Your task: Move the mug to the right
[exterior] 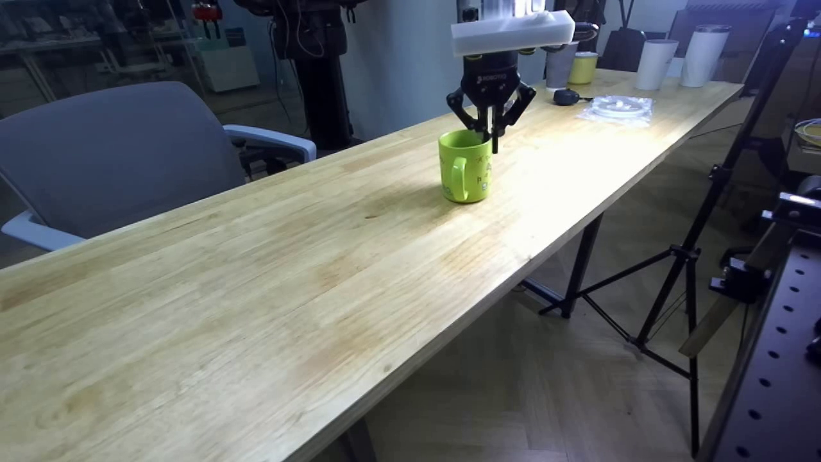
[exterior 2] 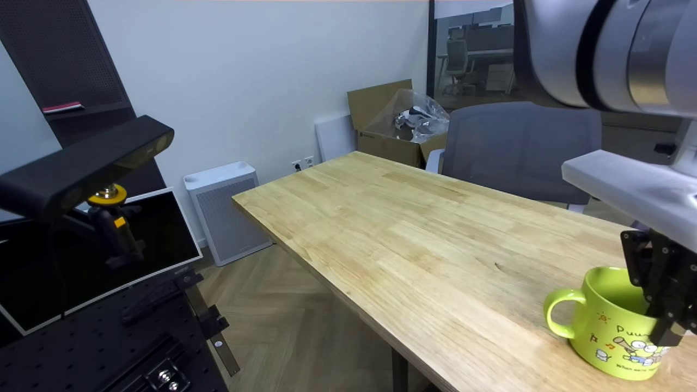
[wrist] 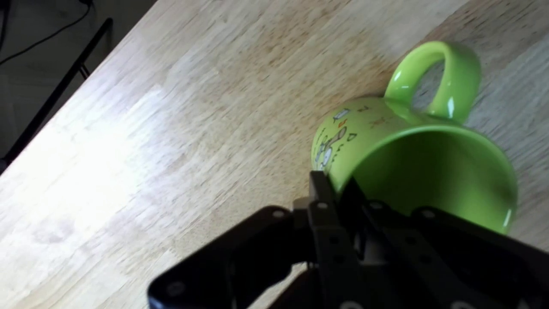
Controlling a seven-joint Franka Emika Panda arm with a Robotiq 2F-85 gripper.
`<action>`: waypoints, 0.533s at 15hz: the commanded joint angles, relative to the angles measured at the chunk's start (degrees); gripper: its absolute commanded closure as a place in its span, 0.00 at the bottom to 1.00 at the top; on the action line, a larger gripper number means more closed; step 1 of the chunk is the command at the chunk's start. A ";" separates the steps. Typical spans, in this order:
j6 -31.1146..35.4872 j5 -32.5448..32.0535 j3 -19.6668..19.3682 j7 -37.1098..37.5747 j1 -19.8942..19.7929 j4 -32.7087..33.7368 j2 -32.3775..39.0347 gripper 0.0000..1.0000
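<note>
The lime-green mug [exterior: 457, 173] stands upright on the wooden table, printed with small cartoon figures. It also shows in an exterior view [exterior 2: 612, 343] at the lower right, with its handle towards the left. In the wrist view the mug [wrist: 373, 124] shows its open mouth and its handle at the top. My gripper [exterior: 490, 136] is at the mug's rim, pointing down. In the wrist view the gripper [wrist: 336, 184] has one finger inside the mug and one outside, closed on the wall. The inner fingertip is hidden in the mug's shadowed inside.
At the table's far end stand white tumblers [exterior: 656, 64], a yellowish cup [exterior: 582, 68], a grey cup [exterior: 560, 67], a black object [exterior: 566, 97] and a plastic-wrapped item [exterior: 621, 108]. A grey chair [exterior: 122, 154] stands along one long edge. A tripod [exterior: 689, 253] stands beyond the opposite edge.
</note>
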 commanded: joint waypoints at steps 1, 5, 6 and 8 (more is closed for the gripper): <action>-0.64 0.75 0.07 -0.61 -0.43 1.10 -0.04 0.64; -2.26 -0.31 -0.70 0.39 0.65 2.02 -0.65 0.38; -2.62 -0.58 -0.79 0.55 0.93 2.33 -0.99 0.32; -3.60 -1.55 -1.24 1.30 2.08 3.06 -2.15 0.18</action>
